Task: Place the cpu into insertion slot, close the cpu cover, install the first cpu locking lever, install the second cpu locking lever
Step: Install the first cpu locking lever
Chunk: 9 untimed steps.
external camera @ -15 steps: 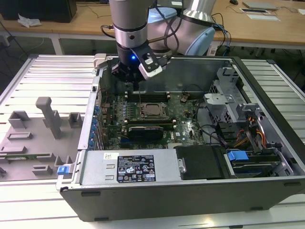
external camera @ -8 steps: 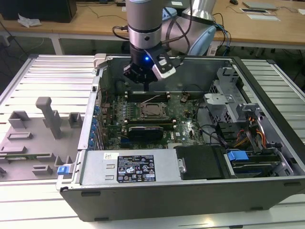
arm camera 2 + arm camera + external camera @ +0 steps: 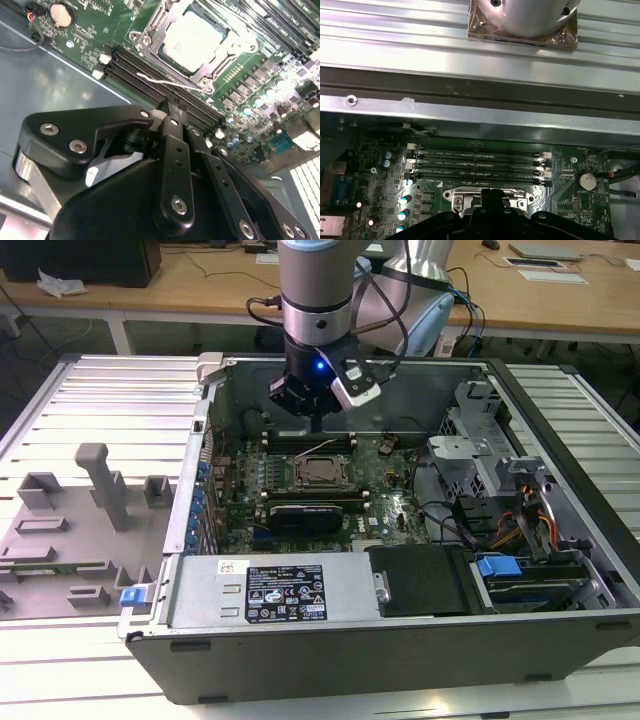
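currently the gripper (image 3: 170,106) is held pinched narrow and empty; just beyond its tips the cpu (image 3: 192,36) is seen framed by the cpu cover (image 3: 146,39).

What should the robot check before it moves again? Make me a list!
1. Cpu seated: ok. The cpu lies flat inside the cover's window.
2. Cover down: ok, as far as it shows. The cover frames the cpu on all sides.
3. Lever locked: not ok. A thin lever sticks out loose over the memory slots.
4. Second lever: cannot tell.
5. Jaws empty: ok. The gripper has its jaws shut on nothing.
6. Gripper near the lever: ok. Its tip hangs over the memory slots, close to the loose lever; whether it touches is cannot tell.
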{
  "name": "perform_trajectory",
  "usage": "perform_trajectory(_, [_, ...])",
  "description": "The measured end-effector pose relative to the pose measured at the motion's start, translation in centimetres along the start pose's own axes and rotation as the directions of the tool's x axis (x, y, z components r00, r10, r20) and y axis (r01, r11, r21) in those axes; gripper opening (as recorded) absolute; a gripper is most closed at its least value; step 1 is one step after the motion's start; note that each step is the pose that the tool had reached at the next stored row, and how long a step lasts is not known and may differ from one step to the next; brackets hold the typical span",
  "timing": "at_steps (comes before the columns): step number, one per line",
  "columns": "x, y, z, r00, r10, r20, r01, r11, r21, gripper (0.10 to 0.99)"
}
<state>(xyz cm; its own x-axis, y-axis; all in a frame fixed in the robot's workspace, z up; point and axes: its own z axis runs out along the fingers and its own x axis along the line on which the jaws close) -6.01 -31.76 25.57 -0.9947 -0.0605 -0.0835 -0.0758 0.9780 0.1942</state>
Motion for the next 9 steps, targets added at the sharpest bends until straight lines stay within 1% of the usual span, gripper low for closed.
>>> perform_trajectory(1, [0.01, -0.03, 0.06, 1.0, -0.001, 0.0038, 0.001, 1.0, 0.0, 0.106])
perform_trajectory(2, [0.03, -0.09, 0.2, 0.9999, -0.003, 0.0132, 0.003, 1.0, 0.001, 0.106])
perform_trajectory(3, [0.04, -0.14, 0.31, 0.9998, -0.004, 0.0207, 0.004, 1.0, 0.001, 0.106])
perform_trajectory(4, [0.05, -0.18, 0.4, 0.9995, -0.006, 0.0309, 0.006, 1.0, 0.002, 0.106])
perform_trajectory(6, [0.07, -0.23, 0.51, 0.9991, -0.008, 0.041, 0.008, 1.0, 0.003, 0.106])
perform_trajectory(7, [0.1, -0.28, 0.68, 0.9987, -0.01, 0.0497, 0.01, 0.9999, 0.003, 0.106])
perform_trajectory(9, [0.14, -0.32, 0.83, 0.9983, -0.012, 0.0572, 0.011, 0.9999, 0.003, 0.106])
